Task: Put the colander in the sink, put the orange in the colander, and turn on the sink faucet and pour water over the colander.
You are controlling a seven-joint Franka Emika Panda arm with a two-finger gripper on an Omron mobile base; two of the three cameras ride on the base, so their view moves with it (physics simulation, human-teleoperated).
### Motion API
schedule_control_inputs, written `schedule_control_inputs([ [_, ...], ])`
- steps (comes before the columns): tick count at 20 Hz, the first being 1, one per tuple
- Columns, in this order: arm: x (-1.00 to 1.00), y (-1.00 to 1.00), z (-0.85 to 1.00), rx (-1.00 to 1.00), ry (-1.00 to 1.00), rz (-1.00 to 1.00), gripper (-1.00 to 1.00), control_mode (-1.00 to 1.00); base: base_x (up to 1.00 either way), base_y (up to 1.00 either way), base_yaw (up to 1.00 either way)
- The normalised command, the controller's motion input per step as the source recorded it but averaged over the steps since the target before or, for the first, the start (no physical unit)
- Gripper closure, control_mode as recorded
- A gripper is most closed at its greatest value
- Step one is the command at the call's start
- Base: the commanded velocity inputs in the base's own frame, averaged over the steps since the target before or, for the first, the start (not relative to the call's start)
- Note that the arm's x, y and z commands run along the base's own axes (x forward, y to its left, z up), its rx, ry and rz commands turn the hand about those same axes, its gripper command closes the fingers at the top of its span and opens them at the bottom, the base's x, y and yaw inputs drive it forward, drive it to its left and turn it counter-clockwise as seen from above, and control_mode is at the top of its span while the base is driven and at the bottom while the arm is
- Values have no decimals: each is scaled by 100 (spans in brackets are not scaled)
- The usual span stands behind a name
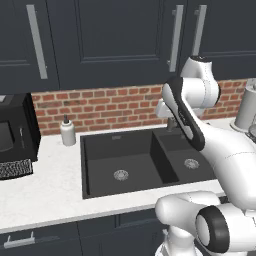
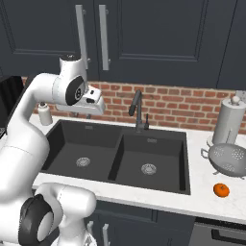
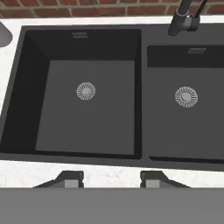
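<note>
- Soap bottle (image 2: 45, 114): on the counter, left of the sink (image 2: 65, 132).
- Gripper (image 3: 111, 179): above the sink's left basin, fingers spread wide, holding nothing.
- Faucet (image 2: 138, 113): behind the sink's divider, against the brick wall.
- Colander (image 2: 227, 159): on the counter right of the sink, upright.
- Orange (image 2: 221, 190): right of the sink, just in front of the colander, apart from it.
</note>
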Motion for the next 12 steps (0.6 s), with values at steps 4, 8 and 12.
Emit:
schedule_control_inputs([
  [4,0,0,0,0,0,0,-100,100,0,0,0],
  [8,0,0,0,0,0,0,-100,100,-3,0,0],
  [12,0,0,0,0,0,0,-100,100,-11,-5,0],
])
